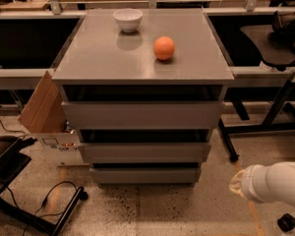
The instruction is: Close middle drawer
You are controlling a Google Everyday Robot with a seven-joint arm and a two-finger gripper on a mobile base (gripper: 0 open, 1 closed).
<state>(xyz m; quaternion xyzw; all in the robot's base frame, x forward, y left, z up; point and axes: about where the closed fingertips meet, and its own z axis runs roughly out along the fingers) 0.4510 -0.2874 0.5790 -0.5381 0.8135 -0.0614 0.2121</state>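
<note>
The grey cabinet (142,63) stands in the middle of the camera view with three flat grey fronts. The middle drawer (145,152) is the second front; it sits slightly behind the line of the taller top front (141,115), with a dark gap above it. The narrower bottom front (145,175) lies below it. My gripper (237,184) is at the lower right, on the end of the white arm (278,185), low over the floor and apart from the cabinet's right side. It holds nothing that I can see.
A white bowl (128,19) and an orange (164,48) sit on the cabinet top. A cardboard box (46,114) leans at the left. A black stand and cable (44,205) lie on the floor at lower left. Black table legs (265,122) stand at the right.
</note>
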